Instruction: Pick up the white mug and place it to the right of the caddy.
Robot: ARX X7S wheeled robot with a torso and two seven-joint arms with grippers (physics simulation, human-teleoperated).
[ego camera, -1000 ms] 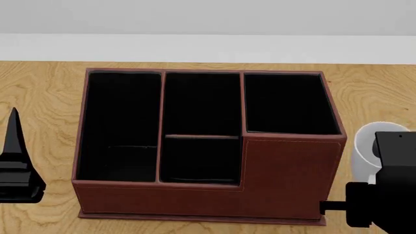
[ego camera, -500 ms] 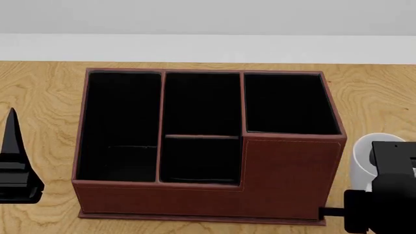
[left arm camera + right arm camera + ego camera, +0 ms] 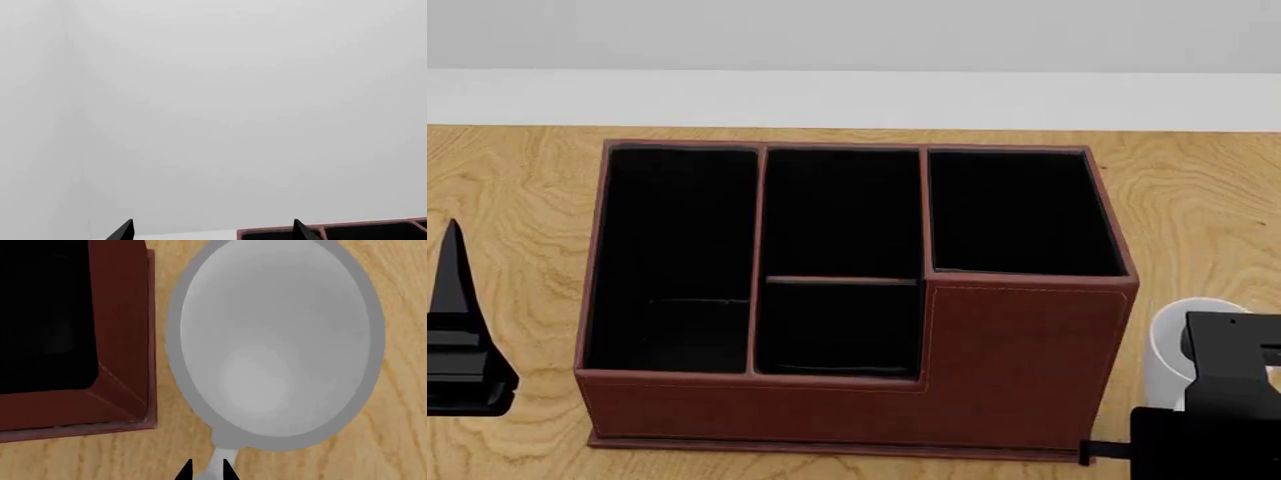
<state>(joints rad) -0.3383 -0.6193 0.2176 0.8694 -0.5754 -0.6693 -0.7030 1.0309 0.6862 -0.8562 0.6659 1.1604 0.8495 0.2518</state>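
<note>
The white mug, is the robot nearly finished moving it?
Nearly. The white mug is already to the right of the caddy, upright. The right end effector has its fingertips either side of the handle. Left: set it down, let go and pull away. The left end effector is holding nothing.

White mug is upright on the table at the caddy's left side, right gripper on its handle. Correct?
Not quite: the white mug is at the right side of the caddy, not the left, as the head view shows. It is upright just above the table, and the right wrist view shows the right gripper closed around its handle.
</note>
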